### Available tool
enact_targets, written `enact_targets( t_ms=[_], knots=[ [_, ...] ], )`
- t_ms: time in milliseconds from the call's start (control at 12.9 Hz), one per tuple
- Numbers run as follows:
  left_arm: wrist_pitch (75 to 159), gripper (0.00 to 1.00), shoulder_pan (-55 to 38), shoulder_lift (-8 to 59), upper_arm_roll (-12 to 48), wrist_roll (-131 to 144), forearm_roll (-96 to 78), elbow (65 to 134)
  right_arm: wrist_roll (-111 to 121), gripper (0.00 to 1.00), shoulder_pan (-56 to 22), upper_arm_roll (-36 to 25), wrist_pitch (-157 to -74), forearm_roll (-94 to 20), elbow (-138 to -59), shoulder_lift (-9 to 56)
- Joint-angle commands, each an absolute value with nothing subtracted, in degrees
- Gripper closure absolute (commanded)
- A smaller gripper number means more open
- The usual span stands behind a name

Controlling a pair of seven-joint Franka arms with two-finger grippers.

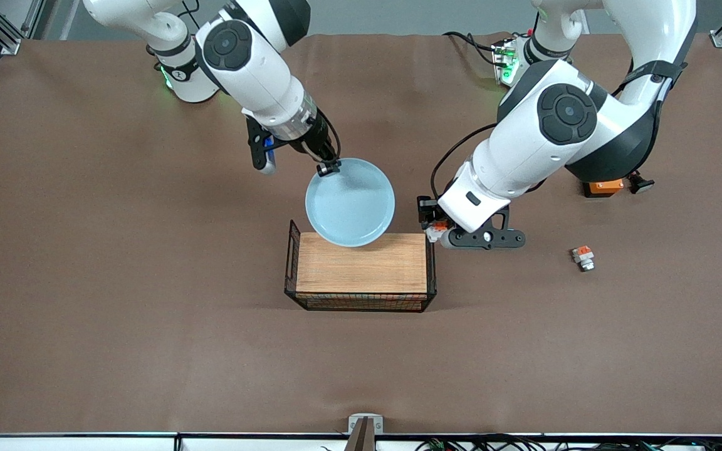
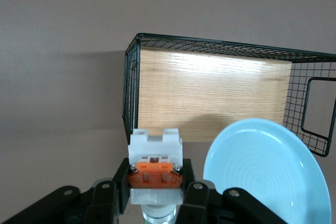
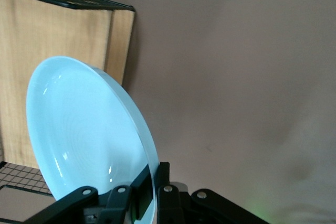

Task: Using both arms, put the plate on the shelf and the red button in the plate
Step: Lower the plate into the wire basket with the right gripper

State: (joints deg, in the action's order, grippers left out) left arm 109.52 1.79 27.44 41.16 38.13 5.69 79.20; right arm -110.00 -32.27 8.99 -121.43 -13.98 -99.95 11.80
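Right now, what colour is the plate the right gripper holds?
Pale light blue, glossy; the plate shows best in the right wrist view, clamped at its rim by the right gripper.

no readable text, no labels, no brand names, no numbers on anything in view

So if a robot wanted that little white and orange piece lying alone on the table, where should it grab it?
Probably from straight above, pinching the two long white sides of the spare white-and-orange piece. It lies alone on the brown table with room all round. The left end effector holds the red button by its sides that way. The right end effector holds the plate.
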Motion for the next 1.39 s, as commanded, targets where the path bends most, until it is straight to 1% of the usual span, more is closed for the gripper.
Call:
enact_targets(
  t_ms=[0,309,619,773,928,1160,1314],
  knots=[
    [108.37,0.96,1.85,26.45,41.13,39.02,7.12,79.19,-111.71,1.0,-33.57,8.26,-121.11,-11.43,-93.79,17.47],
    [108.37,0.96,1.85,26.54,41.13,38.94,7.12,79.37,-111.8,1.0,-34.1,8.0,-120.94,-9.94,-88.61,22.22],
    [108.37,0.96,1.85,26.8,41.13,38.94,7.12,79.45,-111.71,1.0,-34.1,7.91,-121.11,-8.18,-85.7,26.18],
    [108.37,0.96,1.85,26.89,41.13,38.94,7.12,79.54,-111.62,1.0,-33.75,7.91,-121.37,-6.16,-85.25,27.77],
    [108.37,0.96,1.85,26.89,41.13,38.94,7.12,79.54,-111.71,1.0,-34.1,7.91,-123.48,-6.15,-85.34,28.56],
    [108.37,0.97,1.67,26.98,41.13,39.02,7.12,79.63,-111.45,1.0,-33.93,7.91,-124.01,-6.07,-85.34,29.88],
    [108.37,0.98,1.15,27.16,41.13,40.59,7.03,79.54,-111.53,0.99,-34.1,7.82,-125.5,-6.06,-85.95,30.32]
  ],
)
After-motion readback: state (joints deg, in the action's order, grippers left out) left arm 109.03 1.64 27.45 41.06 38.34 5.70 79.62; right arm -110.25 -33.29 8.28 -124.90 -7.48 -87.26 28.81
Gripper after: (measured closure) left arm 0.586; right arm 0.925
